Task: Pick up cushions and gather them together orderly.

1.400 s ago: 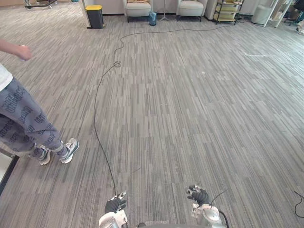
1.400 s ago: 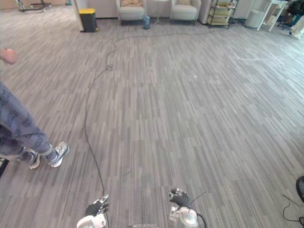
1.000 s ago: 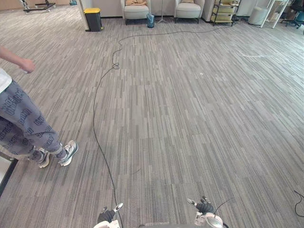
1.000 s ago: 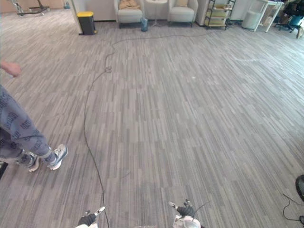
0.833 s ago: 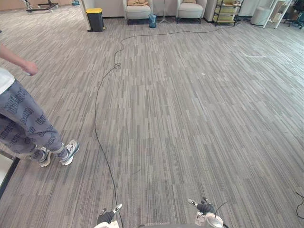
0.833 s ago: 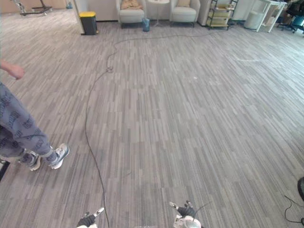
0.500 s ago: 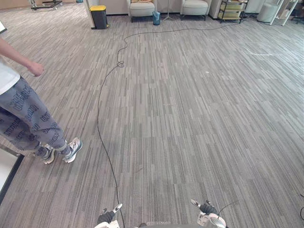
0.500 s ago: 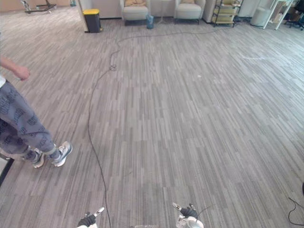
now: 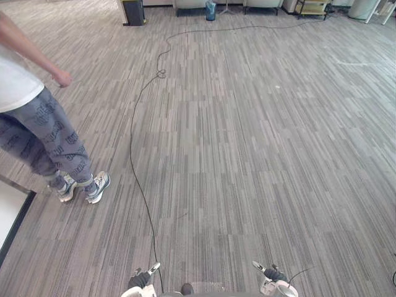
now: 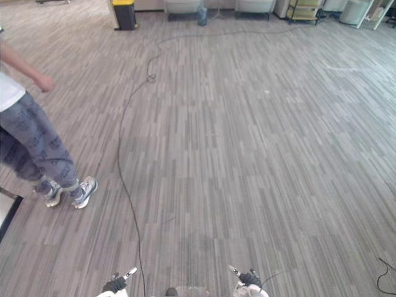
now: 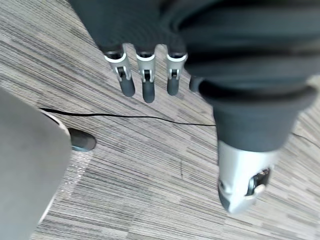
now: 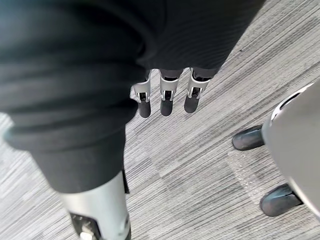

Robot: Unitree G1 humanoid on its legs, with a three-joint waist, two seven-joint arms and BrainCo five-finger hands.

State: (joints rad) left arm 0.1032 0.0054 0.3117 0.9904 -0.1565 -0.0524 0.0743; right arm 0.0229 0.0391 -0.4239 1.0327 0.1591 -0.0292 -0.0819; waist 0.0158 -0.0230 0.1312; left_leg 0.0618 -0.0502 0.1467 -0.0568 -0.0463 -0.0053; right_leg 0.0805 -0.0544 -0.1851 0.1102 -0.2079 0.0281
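Grey striped carpet (image 9: 247, 154) covers the whole room, lying open through the centre and right of the frame up to the far wall. Along the top edge stand a yellow-lidded black bin (image 10: 125, 13), two pale armchairs (image 10: 182, 6) with a small blue bin (image 10: 202, 16) between them, and a shelf rack (image 10: 305, 9) further right.

The left edge is the tight side. A person (image 9: 37, 117) in a white shirt and grey printed trousers stands there in pale sneakers (image 9: 98, 187), one arm held out. The print on the trousers is too small to read. Just below the sneakers, a white panel with a dark rim (image 9: 12, 216) cuts into the lower left corner.

My left hand (image 9: 139, 281) sits at the bottom edge, left of centre, and my right hand (image 9: 272, 274) right of centre. Each wrist view shows my fingers (image 11: 144, 82) (image 12: 167, 97) straight and relaxed above the carpet, grasping nothing. Where the cushions lie I cannot tell.
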